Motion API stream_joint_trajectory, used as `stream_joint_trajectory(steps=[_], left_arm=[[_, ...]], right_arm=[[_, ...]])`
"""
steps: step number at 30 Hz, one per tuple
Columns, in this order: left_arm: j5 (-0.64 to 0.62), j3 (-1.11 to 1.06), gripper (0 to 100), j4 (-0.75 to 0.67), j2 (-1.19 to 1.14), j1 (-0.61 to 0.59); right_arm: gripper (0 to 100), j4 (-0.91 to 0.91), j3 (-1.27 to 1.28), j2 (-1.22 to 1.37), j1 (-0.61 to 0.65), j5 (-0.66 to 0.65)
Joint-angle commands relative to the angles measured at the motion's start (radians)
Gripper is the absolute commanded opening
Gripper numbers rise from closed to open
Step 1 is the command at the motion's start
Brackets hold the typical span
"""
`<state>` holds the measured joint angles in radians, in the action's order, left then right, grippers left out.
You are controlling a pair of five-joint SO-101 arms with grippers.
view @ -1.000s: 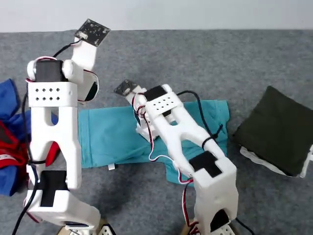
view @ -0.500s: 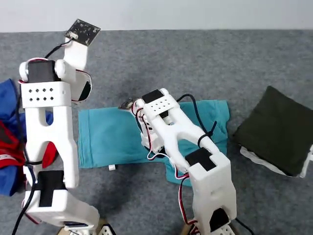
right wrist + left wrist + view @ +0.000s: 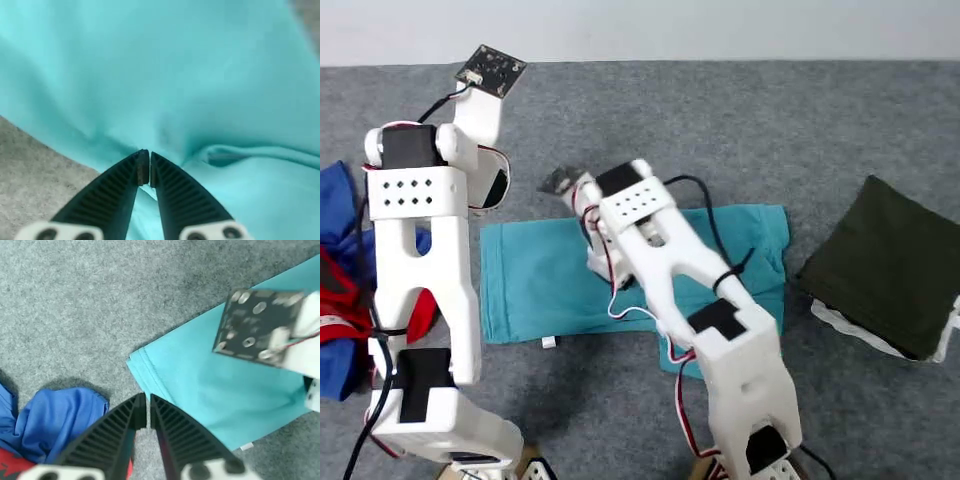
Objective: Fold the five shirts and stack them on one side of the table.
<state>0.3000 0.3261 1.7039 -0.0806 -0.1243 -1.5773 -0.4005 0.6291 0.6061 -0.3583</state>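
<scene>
A teal shirt lies flat across the middle of the grey table. My right gripper sits low on it, shut, with teal fabric puckering toward its tips near the shirt's edge. In the high view the right arm covers the shirt's centre. My left gripper is shut on nothing and hovers just off the teal shirt's back-left corner, beside a blue shirt. A folded dark green shirt rests on a white one at the right side.
A loose heap of blue and red shirts lies at the table's left edge, next to the left arm. The right arm's camera board hangs over the teal shirt. Bare grey table stretches along the back and the front.
The right arm stayed low over the shirt and shifted only a little. The left arm swung a little to the left and has held there.
</scene>
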Motion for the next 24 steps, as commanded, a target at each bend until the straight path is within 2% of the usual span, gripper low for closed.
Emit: stream_joint_trajectory(steps=[1,6,14,19,24], left_arm=[[0.0,0.002,2,-0.015,0.04,0.0],[0.0,-0.001,2,-0.015,0.04,0.0],[-0.005,0.004,2,-0.017,0.049,0.0],[-0.008,0.005,3,-0.008,0.051,0.021],[-0.018,0.002,3,0.005,0.106,0.106]], right_arm=[[0.9,-0.033,-0.044,0.044,0.013,0.012],[0.9,-0.099,-0.052,0.058,0.016,0.012],[0.9,-0.108,-0.115,-0.162,-0.028,0.014],[0.9,-0.183,-0.118,-0.249,-0.176,0.066],[0.9,-0.219,-0.114,-0.309,-0.338,0.124]])
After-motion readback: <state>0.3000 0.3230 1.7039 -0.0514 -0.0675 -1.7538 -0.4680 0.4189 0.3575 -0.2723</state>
